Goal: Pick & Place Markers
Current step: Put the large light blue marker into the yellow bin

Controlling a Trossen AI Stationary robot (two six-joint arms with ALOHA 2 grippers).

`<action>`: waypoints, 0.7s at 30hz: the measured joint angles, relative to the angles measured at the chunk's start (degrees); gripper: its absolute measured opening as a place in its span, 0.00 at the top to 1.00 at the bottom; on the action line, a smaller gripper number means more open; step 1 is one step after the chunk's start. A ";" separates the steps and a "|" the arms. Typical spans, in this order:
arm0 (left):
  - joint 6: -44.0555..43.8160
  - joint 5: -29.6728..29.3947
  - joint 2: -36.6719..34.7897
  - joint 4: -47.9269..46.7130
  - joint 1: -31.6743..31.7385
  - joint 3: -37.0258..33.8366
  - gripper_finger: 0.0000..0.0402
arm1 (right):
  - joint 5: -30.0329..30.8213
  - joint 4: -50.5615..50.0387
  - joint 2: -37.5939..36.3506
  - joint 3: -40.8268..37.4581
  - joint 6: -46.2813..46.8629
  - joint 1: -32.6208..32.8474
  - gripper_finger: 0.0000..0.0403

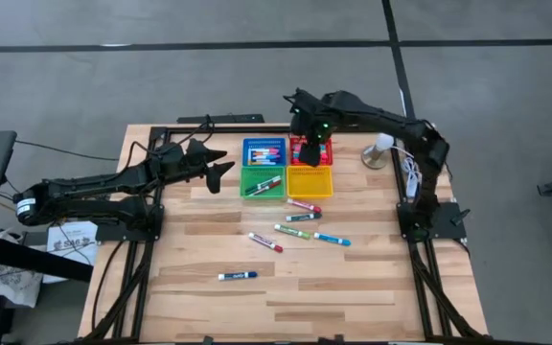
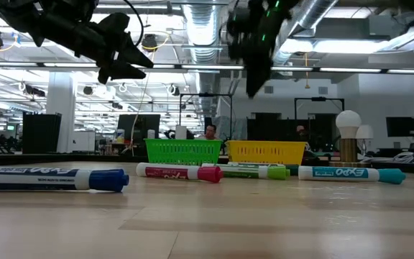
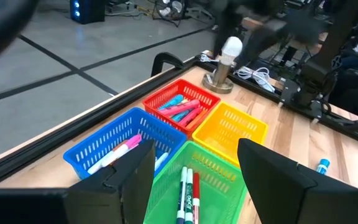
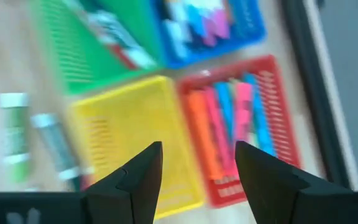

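Red basket (image 1: 310,153) half-hidden under right claw (image 1: 314,151), parted

Four baskets (image 1: 287,167) clustered at desk (image 1: 199,316) rear; loose markers (image 1: 293,231) scattered in front; lamp (image 1: 379,149) right of baskets; right pincer (image 1: 314,146) above them.

Open-plan robotics lab/office. Wooden table (image 1: 353,287) sits on grey concrete floor (image 1: 113,77) with dark seams. Beyond the table: exposed silver ducts (image 2: 200,29) and fluorescent strips overhead, rows of monitors (image 2: 139,126) on desks, a person (image 2: 209,132) seated among them. Cable bundles (image 1: 123,278) run along the table's left edge, loose wiring (image 3: 166,7) on the floor behind it
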 joint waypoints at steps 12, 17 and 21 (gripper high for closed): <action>-0.20 0.66 0.00 0.00 -1.51 0.00 0.43 | -2.36 -10.23 -17.11 0.02 8.72 15.42 0.54; -1.12 0.70 0.00 0.00 -3.02 0.00 0.43 | -2.34 -12.62 -20.52 0.00 14.42 22.81 0.54; -3.78 0.69 0.00 0.00 -5.58 0.00 0.43 | -1.99 -12.99 -21.91 0.02 19.17 28.19 0.54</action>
